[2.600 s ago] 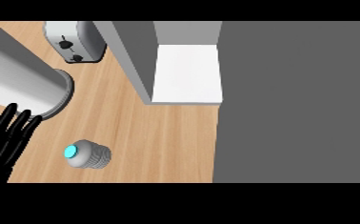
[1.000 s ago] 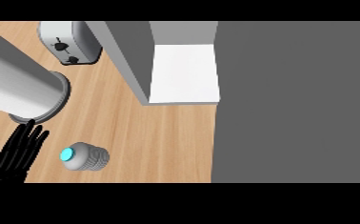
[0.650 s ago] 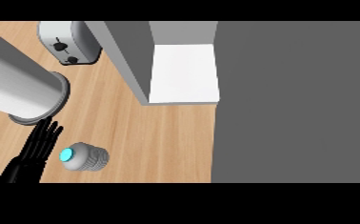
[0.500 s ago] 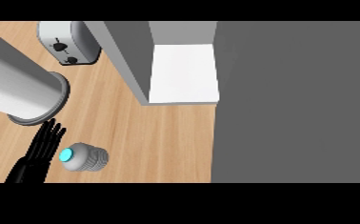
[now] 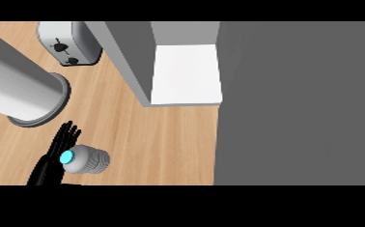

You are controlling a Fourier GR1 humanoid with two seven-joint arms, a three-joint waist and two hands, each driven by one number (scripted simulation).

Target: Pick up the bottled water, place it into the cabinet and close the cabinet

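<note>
Black left hand (image 5: 51, 159), fingers straight and spread, lies just beside the bottled water (image 5: 83, 159), perhaps touching it.

Black left hand (image 5: 51, 162), slim dark fingers; black forearm (image 5: 28, 92).

Wood-grain counter (image 5: 164, 139); brushed-metal toaster (image 5: 68, 42); matt white cabinet shelf (image 5: 187, 74)
</note>
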